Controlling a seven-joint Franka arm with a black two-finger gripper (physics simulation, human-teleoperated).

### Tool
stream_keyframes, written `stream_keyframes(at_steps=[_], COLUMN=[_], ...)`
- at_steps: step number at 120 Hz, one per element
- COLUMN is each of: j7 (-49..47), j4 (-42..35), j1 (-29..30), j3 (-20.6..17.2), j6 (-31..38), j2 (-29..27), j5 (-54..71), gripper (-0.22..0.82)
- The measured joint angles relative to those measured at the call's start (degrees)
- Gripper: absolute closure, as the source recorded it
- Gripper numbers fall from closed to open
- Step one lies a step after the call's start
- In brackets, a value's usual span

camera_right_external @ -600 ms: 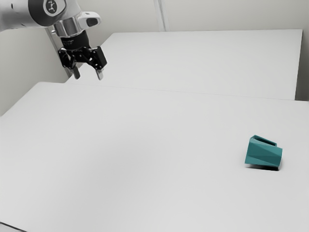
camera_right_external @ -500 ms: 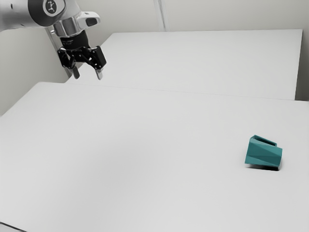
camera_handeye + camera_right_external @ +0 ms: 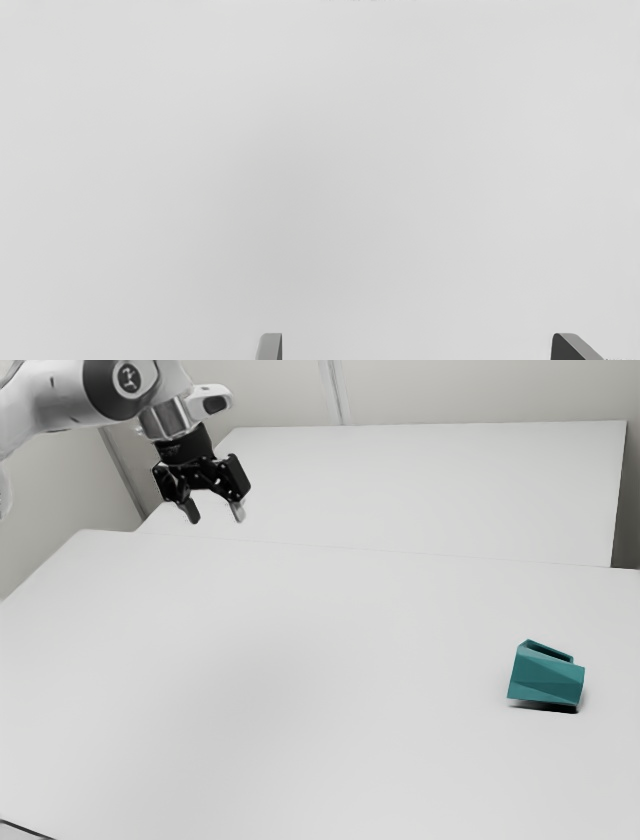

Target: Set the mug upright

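Mug [image 3: 546, 678] on table [image 3: 300, 690] at the exterior view's right, tool [image 3: 216, 517] well apart at the exterior view's left

Free room around the mug [image 3: 545, 678]

White tbl [image 3: 280, 680], w/ teal mug [image 3: 546, 677] lying on its side toward ext. view's right.

Broad, matte white tabletop [image 3: 300, 710], foreground, meeting a flat, four-sided white surface [image 3: 430, 490] along a thin seam. Behind: plain, pale grey wall [image 3: 480, 390] with a narrow, upright grey strip [image 3: 336, 390]. At the exterior view's left: smooth, pale grey wall section [image 3: 50, 500]. Lighting is diffuse; in the wrist view, soft grey shading [image 3: 295, 250] grades outward into lighter tones across the tabletop.
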Motion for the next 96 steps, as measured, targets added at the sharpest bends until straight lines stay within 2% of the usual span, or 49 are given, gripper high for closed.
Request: stream_keyframes(at_steps=[23, 64, 96], j7=[2.65, 9.00, 15.57], j4=[-2.00, -10.89, -14.24], j1=[-5.25, -7.00, -8.99], j3=[-0.07, -0.30, -0.36], j6=[5.49, 18.59, 24.30], j2=[1.54, 3.96, 6.84], j5=[-5.52, -20.83, -33.27], gripper=[0.02, 0.02, 0.02])
